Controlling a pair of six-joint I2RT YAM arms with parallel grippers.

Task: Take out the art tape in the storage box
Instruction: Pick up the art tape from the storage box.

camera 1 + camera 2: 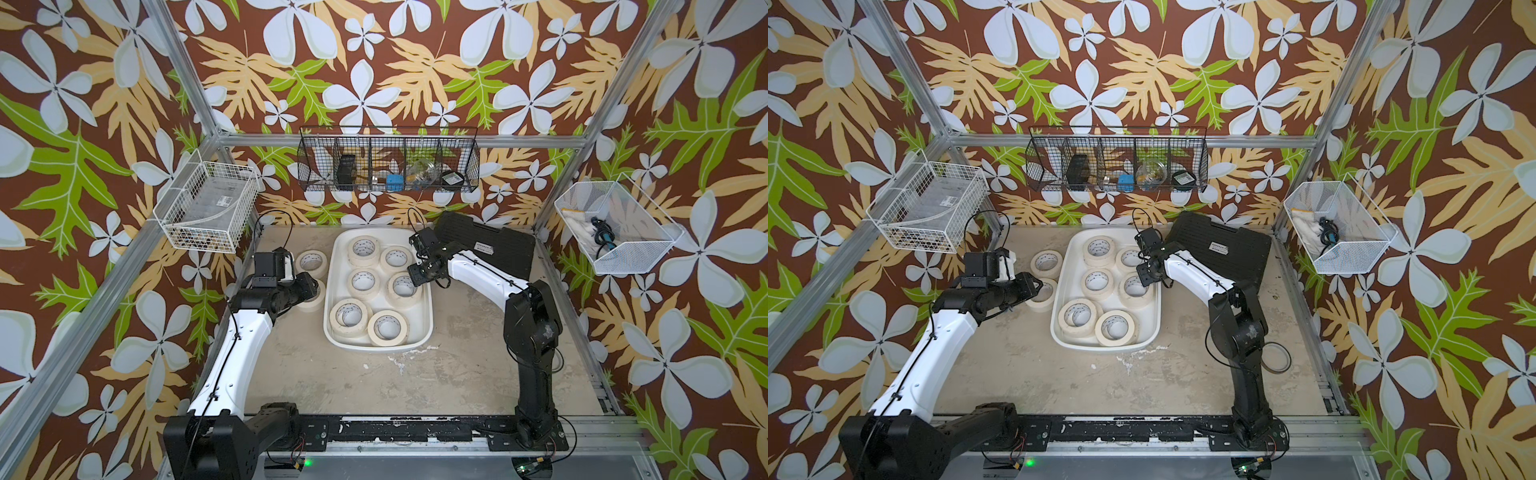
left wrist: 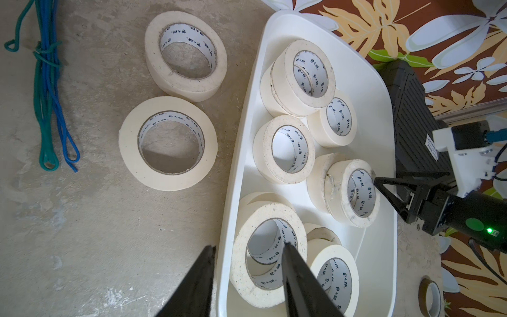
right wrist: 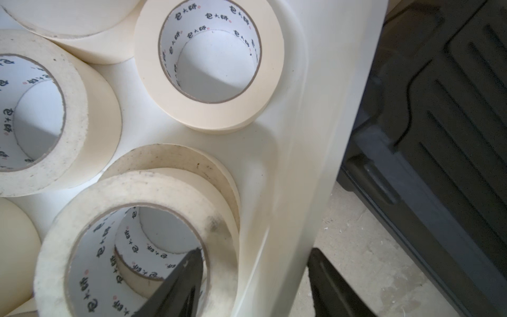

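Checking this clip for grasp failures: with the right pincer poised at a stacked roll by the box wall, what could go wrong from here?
1. The right pincer has one finger inside the core of the top roll and the other seemingly outside the box wall. Closing could clamp the wall too and drag the box.
2. That roll lies offset on a lower roll. Lifting may nudge it or tilt the grasp.

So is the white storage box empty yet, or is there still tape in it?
Not empty. The storage box holds tape rolls in six spots, some stacked; two rolls lie outside on the table.
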